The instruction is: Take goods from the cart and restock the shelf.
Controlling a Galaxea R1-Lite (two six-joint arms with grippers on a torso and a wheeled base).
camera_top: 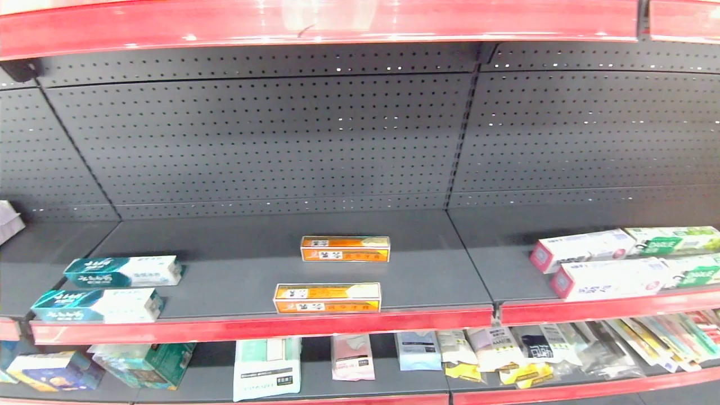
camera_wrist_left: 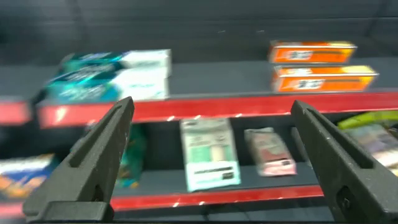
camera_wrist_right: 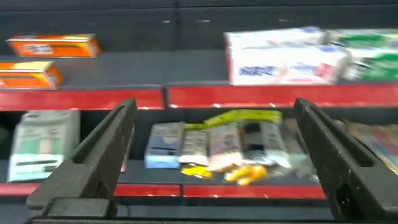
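**Both pincers wide and empty, facing a part-stocked shelf**

**Head view.** You face the shelf. Two orange boxes lie in its middle bay, one at the front edge and one behind it, apart. Two teal boxes sit at that bay's left end in the same front-and-back order. In the right bay, white boxes and green boxes lie end to end in two rows. Every box lies flat with its long side along the front edge, probably so its face reads from the aisle. I judge the bare floor between the groups to be where fresh goods belong. The lower shelf carries packets.

**Left wrist view.** Your left pincer is spread wide with nothing between its fingers, level with the red rail. From here the orange boxes seem stacked. The head view, looking down, tells you they lie one behind the other.

**Right wrist view.** Your right pincer is likewise wide and empty, before the right bay. The white boxes sit above the rail. This level look reaches under the shelf to the packets, which the head view partly cuts off at the rail.

With both pincers empty, fetching from the cart looks like your next step.
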